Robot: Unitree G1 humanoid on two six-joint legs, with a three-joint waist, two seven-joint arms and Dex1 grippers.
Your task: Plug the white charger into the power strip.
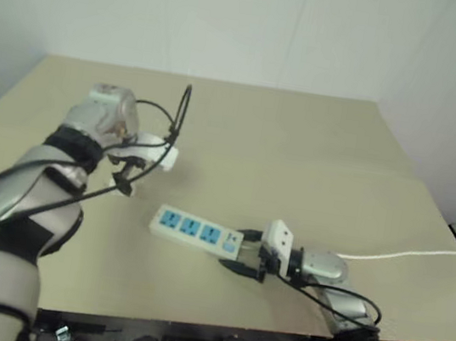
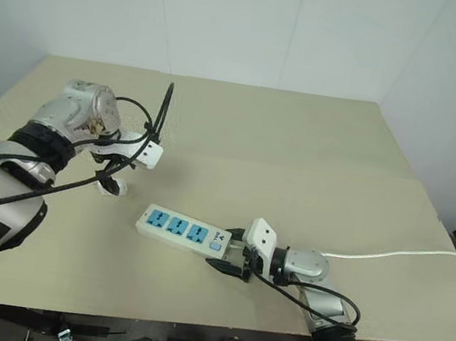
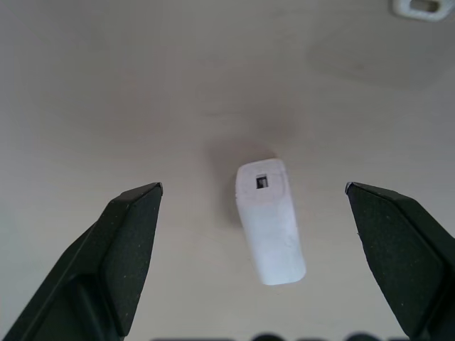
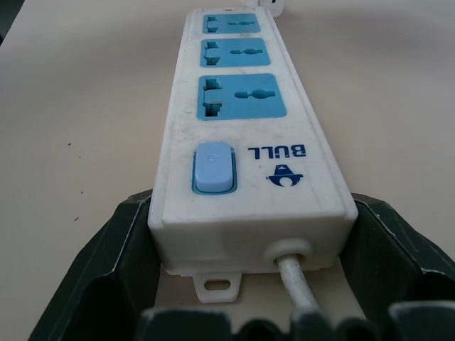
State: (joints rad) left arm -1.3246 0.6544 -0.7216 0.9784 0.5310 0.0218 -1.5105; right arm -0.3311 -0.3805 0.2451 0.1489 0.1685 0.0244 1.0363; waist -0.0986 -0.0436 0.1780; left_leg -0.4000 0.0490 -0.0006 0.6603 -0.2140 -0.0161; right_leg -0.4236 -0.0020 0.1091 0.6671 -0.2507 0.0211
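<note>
The pick-up is in hand: the left gripper [image 3: 252, 188] hangs wide open over the charger [image 3: 270, 222] lying free on the worktop [image 1: 301, 139], and must drop and close, while the right gripper [image 4: 252, 206] clasps the strip's [image 4: 242, 114] switch end.

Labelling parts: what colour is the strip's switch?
Light blue; the switch shows best in the right wrist view.

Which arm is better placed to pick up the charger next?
Left. Its open end effector hangs over the small white plastic charger block; the right end effector is clamped on the long white power strip.
</note>
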